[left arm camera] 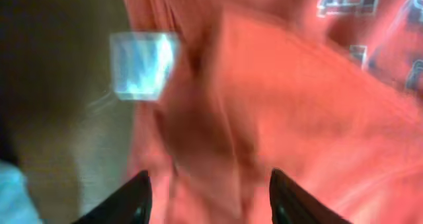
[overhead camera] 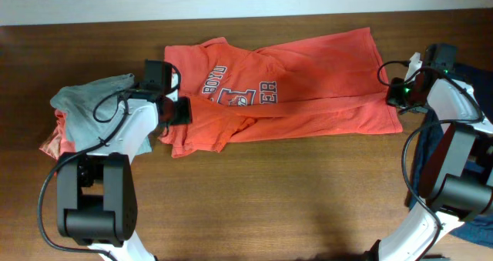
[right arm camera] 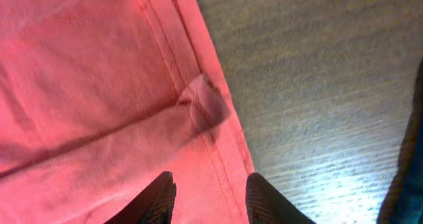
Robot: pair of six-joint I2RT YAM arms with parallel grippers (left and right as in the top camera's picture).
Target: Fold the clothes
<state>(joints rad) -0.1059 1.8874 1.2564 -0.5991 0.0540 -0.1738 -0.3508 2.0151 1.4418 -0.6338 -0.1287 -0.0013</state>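
A coral-red T-shirt with white lettering [overhead camera: 308,84] lies crumpled across the back middle of the table, with a long crease running along its lower half. My left gripper [overhead camera: 180,111] hovers over the shirt's left edge. In the left wrist view it [left arm camera: 210,201] is open, with blurred red cloth [left arm camera: 291,105] lying under the spread fingers. My right gripper [overhead camera: 394,94] is at the shirt's right edge. The right wrist view shows it [right arm camera: 210,199] open over the stitched hem [right arm camera: 211,138], which has a small pucker. Neither gripper pinches cloth.
A pile with a pale grey-blue shirt [overhead camera: 88,95] on top of coral cloth [overhead camera: 52,144] sits at the far left. A dark navy garment [overhead camera: 479,229] lies at the right edge, under the right arm. Brown wooden table [overhead camera: 293,192] lies in front.
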